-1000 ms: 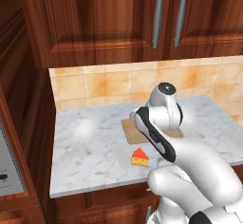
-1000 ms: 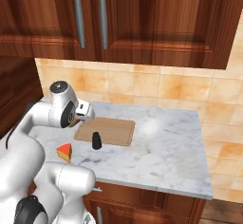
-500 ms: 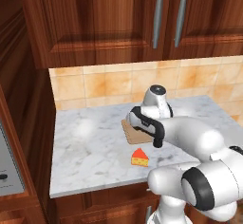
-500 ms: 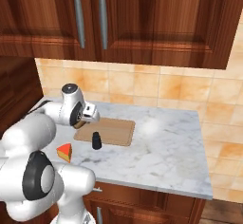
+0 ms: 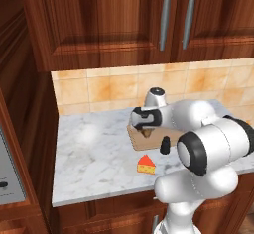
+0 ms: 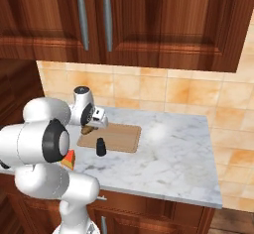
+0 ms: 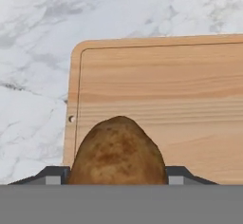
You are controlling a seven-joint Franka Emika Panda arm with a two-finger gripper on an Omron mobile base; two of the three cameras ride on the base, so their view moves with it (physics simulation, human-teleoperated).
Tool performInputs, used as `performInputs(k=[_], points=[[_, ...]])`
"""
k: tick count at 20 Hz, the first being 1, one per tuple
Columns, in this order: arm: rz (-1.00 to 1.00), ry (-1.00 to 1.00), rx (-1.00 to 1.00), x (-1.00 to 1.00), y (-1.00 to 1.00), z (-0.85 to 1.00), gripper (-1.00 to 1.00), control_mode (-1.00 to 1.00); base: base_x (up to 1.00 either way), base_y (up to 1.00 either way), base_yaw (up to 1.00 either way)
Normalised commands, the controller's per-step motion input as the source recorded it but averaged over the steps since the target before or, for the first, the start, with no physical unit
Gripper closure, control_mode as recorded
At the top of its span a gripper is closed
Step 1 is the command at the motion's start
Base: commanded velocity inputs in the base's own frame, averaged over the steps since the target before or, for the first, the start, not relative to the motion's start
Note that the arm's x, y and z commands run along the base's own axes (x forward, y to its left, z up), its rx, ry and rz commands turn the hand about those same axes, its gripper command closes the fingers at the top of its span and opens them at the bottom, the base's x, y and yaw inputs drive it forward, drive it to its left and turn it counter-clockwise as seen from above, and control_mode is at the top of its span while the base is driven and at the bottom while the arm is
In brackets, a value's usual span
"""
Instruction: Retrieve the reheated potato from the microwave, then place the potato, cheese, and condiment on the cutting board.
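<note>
Potato (image 7: 117, 153) between gripper (image 7: 117, 173) fingertips over cutting board (image 7: 190, 90).

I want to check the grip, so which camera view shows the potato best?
The hand view: the potato fills its lower middle between the fingertips, above the cutting board. The right base view shows a small brown bit; the left base view, a sliver.

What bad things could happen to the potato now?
1. The potato sits between the gripper fingers above the cutting board, near its edge. Let go here, it could roll off onto the counter.
2. The condiment stands by the board's front edge; a low swing of the arm might knock it over.
</note>
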Motion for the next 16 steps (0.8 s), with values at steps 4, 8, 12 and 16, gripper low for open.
performInputs(k=[4, 8, 12, 16], points=[[0.0, 0.0, 0.0, 0.17, 0.0, -0.42, 1.0, -1.0, 0.0, 0.0, 0.0], [0.0, 0.0, -0.01, 0.14, 0.0, -0.43, 1.0, -1.0, 0.0, 0.0, 0.0], [0.0, 0.0, 0.0, 0.17, 0.0, -0.33, 1.0, -1.0, 0.0, 0.0, 0.0], [0.0, 0.0, 0.0, 0.29, 0.0, -0.28, 1.0, -1.0, 0.0, 0.0, 0.0]])
